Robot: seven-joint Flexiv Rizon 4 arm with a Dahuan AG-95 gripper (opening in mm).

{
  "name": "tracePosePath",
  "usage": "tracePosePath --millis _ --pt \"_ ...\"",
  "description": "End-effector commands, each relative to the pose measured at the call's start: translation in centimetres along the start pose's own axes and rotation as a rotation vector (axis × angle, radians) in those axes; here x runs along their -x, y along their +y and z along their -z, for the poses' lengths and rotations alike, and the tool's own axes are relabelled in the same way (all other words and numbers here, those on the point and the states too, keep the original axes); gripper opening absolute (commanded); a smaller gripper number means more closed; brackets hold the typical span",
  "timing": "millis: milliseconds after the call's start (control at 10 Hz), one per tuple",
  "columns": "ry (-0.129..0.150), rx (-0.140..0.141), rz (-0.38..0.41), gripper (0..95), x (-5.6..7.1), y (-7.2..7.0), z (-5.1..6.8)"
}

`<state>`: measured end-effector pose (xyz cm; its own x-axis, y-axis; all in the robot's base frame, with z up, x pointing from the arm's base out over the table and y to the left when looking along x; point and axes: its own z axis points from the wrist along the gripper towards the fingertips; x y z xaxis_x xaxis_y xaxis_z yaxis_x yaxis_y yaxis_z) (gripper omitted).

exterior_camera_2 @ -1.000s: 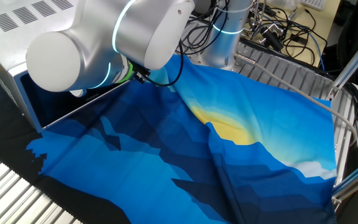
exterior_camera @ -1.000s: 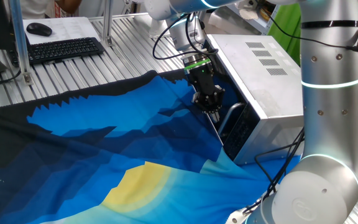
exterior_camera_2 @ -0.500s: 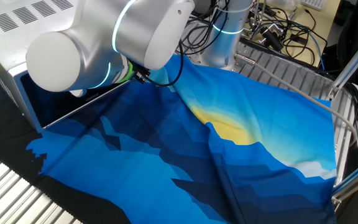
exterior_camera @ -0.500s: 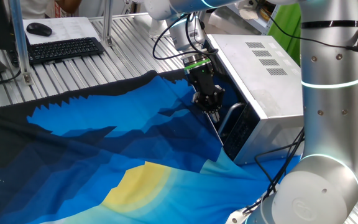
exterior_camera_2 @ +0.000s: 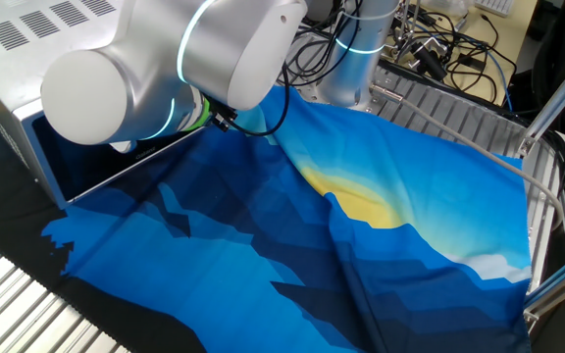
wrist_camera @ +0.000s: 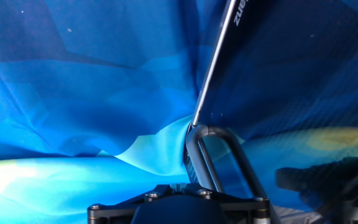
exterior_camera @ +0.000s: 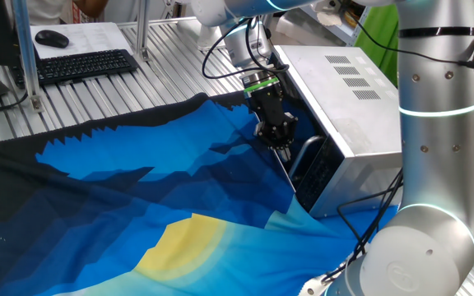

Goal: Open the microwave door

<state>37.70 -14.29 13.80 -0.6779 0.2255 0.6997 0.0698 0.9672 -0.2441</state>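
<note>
At the microwave [exterior_camera: 344,99] front, right side of the blue cloth [exterior_camera: 138,189], the gripper [exterior_camera: 281,148] points down at the microwave door [exterior_camera: 307,168], close to the upper end of the curved silver handle [exterior_camera: 305,150]. Door appears closed or barely ajar; cannot tell which. Hand view: handle bar [wrist_camera: 219,155] loops up from directly ahead of the hand, door edge [wrist_camera: 213,62] running away above it. Fingertips visible in the fixed view, just beside the handle: not gripping the handle, but cannot tell whether they are open or closed.

Risks, judged:
- Poor hold on the smooth curved bar: slips off on pull.
- Pulling off the hinge arc: microwave drags across the cloth.
- Cloth bunched at door base: could snag the swing.
</note>
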Motion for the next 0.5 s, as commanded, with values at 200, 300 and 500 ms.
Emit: tracePosePath --millis 200,300,500 --pt "-0.024 0.008 0.017 76.0 0.51 -0.24 1.03" --pt "-0.024 0.009 0.017 76.0 0.42 -0.16 1.04" --pt "-0.022 -0.002 0.010 76.0 0.28 -0.20 0.93"
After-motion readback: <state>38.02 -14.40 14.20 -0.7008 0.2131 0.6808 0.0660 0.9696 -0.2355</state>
